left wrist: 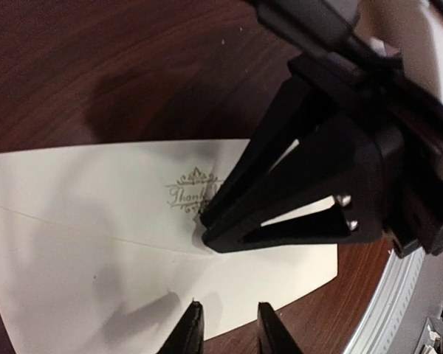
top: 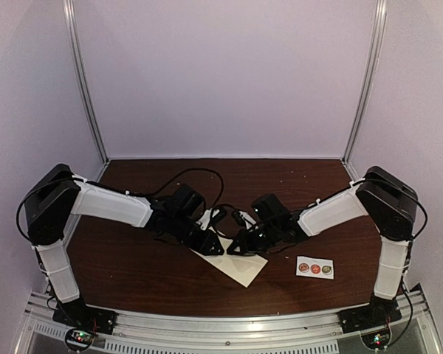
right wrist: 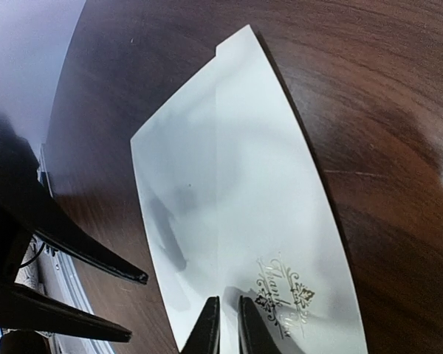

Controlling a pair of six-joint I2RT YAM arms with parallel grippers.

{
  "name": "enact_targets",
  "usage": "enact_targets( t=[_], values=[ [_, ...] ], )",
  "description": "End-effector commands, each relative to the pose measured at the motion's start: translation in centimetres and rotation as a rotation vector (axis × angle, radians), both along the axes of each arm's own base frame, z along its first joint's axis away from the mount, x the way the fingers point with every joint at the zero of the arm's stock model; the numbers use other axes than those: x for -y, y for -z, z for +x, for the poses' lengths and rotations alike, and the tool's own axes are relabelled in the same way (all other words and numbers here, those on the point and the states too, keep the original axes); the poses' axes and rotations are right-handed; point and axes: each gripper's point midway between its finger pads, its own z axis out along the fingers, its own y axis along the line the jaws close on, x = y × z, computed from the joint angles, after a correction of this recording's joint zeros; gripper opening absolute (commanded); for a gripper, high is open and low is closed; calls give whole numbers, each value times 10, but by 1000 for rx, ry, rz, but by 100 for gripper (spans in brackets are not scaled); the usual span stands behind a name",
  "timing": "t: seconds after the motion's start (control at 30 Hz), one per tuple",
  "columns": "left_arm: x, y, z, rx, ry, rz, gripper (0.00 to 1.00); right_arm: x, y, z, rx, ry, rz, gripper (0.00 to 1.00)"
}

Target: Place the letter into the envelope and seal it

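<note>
Envelope (top: 240, 269) lies flat, near and left of the sticker strip (top: 314, 268) — long axis diagonal, far-left to near-right. Left gripper (left wrist: 229, 306) partly closed (fingers apart, over envelope edge). Right gripper (right wrist: 227, 301) nearly closed at the print — cannot tell if grasping.

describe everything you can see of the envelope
The envelope is smooth cream paper, long and rectangular, lying flat and skewed on the dark wooden table between the two arms. A straight crease runs along its length, and an ornate "Thank" print sits near one long edge. The right gripper appears to rest its tips on it beside that print. The left gripper hovers partly closed over its near edge.
</note>
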Motion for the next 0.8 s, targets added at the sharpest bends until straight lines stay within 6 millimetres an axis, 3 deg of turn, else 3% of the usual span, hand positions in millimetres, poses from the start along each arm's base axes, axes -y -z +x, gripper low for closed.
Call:
enact_targets(
  t=[0.0,0.2,0.4,0.57,0.77],
  values=[
    [15,-29,34,102,-32,-48,26,3,-8,-7,6,-15,-4,11],
    [27,-13,54,134,-18,-23,25,3,-16,-10,14,-12,7,11],
    [28,15,56,107,-4,17,25,4,-27,-15,29,0,22,11],
    [16,29,48,83,-10,53,25,15,-44,-13,78,36,10,12],
    [-5,48,38,59,-27,133,24,48,-64,-12,151,108,-66,26]
  ],
)
